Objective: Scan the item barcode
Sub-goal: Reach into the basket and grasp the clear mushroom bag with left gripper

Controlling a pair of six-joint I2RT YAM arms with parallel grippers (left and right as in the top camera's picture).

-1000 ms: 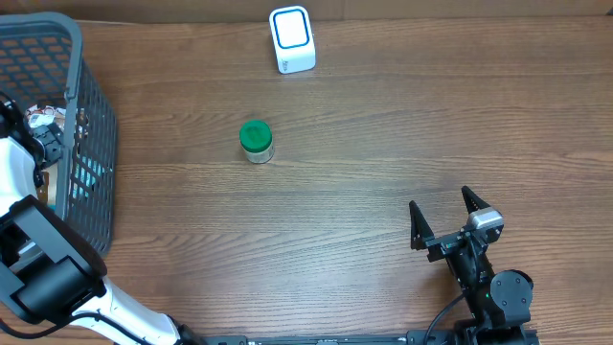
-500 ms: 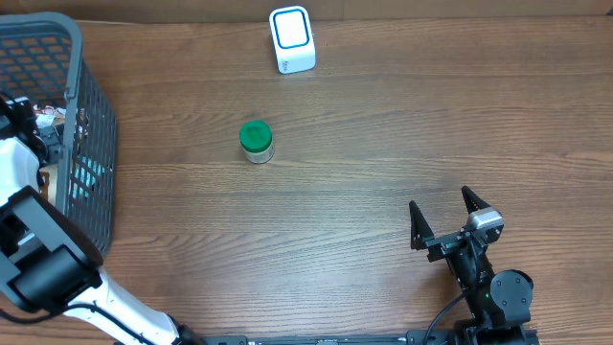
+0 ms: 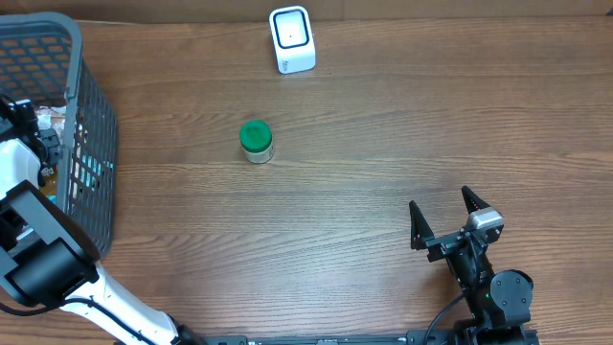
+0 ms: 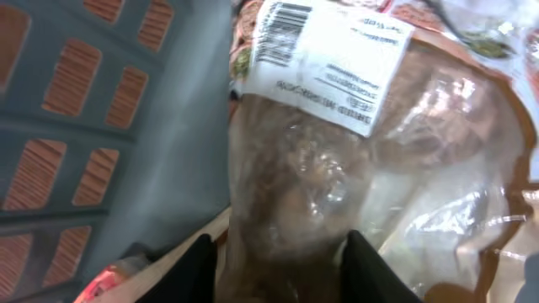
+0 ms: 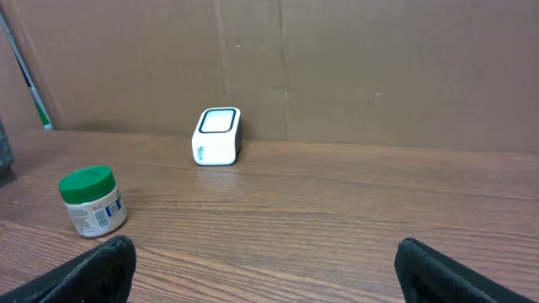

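Note:
In the left wrist view a clear plastic bag (image 4: 337, 168) of brown contents fills the frame, with a white label (image 4: 328, 59) and its barcode (image 4: 282, 34) facing the camera. My left gripper (image 4: 282, 269) is down inside the grey basket (image 3: 91, 125), its two black fingers pressed against either side of the bag. From overhead the left gripper (image 3: 38, 129) shows only partly behind the basket wall. The white scanner (image 3: 291, 38) stands at the far edge of the table. My right gripper (image 3: 445, 216) rests open near the front right, holding nothing.
A small jar with a green lid (image 3: 256, 141) stands on the table between basket and scanner, also seen in the right wrist view (image 5: 91, 200). The scanner (image 5: 217, 136) sits before a cardboard wall. Other packets lie in the basket beside the bag.
The left gripper's jaws have come together onto the bag inside the basket, and the wrist has shifted slightly. The right arm, jar and scanner have not moved.

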